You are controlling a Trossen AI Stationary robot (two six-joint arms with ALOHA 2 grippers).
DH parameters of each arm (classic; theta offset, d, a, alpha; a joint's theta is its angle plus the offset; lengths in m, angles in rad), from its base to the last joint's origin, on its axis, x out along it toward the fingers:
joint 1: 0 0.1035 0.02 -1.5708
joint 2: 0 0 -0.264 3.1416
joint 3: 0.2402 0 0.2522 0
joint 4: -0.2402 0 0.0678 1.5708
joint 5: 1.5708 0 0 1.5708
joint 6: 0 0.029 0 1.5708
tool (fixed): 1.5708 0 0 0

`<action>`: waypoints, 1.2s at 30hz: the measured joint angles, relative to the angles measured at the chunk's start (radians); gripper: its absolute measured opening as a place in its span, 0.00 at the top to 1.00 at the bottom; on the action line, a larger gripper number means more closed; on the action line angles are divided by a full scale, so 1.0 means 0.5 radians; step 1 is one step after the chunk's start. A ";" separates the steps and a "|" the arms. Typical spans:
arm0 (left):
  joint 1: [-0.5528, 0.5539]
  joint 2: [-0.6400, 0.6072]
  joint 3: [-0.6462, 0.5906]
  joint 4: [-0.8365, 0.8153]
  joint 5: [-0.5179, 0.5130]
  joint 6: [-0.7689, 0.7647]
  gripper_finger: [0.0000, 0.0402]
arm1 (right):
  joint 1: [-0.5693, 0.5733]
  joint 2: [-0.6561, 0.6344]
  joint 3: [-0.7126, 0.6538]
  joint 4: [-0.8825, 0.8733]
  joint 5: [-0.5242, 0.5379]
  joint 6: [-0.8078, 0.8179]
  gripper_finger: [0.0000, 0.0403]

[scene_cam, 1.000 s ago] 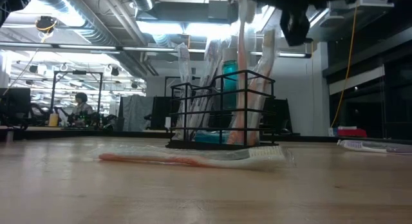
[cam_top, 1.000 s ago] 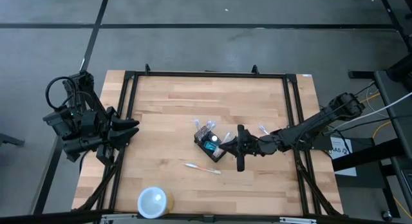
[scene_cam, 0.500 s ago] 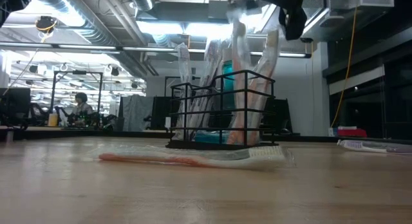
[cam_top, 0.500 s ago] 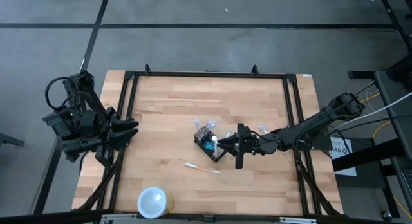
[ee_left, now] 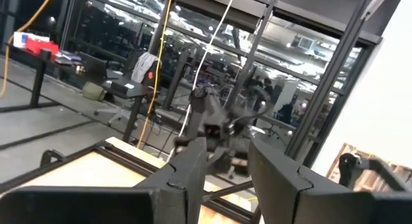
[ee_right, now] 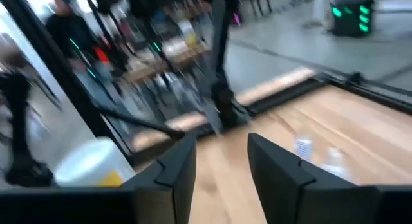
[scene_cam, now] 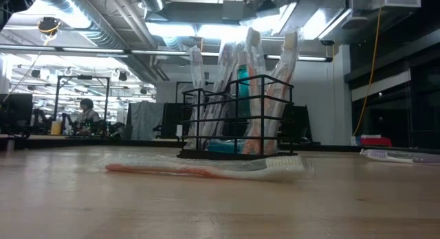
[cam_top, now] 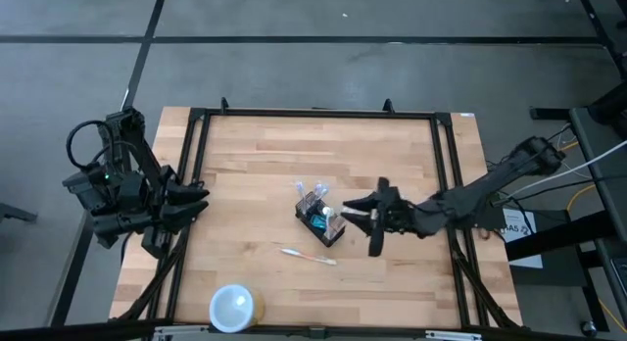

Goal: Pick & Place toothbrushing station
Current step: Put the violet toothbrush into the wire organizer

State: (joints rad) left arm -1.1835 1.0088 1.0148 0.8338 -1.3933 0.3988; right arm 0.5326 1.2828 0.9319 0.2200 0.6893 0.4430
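Note:
The toothbrushing station (cam_top: 318,221) is a black wire caddy (scene_cam: 237,115) standing on its base mid-table. Several wrapped toothbrushes stand in it, leaning on its rim, an orange one (scene_cam: 256,81) among them. My right gripper (cam_top: 349,211) hovers just to the caddy's right. It points level at the caddy and is open, with nothing between its fingers (ee_right: 222,166). It is out of the low view. My left gripper (cam_top: 201,196) waits open at the table's left edge (ee_left: 225,166).
A loose orange toothbrush (cam_top: 308,255) lies flat in front of the caddy (scene_cam: 206,169). Another wrapped brush (scene_cam: 399,155) lies to the right. A white cup (cam_top: 233,307) stands near the front edge. A black frame rail (cam_top: 196,165) borders the wooden table.
My right gripper has opened, let go of the orange toothbrush and risen out of the low view. The toothbrush stays standing in the caddy, leaning on its rim.

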 joint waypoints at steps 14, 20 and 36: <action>0.045 -0.002 -0.001 0.007 -0.044 0.311 0.72 | -0.119 0.008 1.201 -3.596 -0.505 1.147 0.70; 0.124 -0.002 -0.001 0.001 -0.042 0.343 0.72 | -0.563 -0.130 0.861 -3.553 -0.804 1.158 0.70; 0.164 -0.063 -0.001 0.019 -0.047 0.366 0.72 | -1.351 -0.068 -0.238 -2.807 -1.332 0.168 0.70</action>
State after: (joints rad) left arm -1.1015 0.9774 1.0145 0.8431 -1.4169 0.5819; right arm -0.1430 1.2488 0.8130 -1.1833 0.0232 0.5270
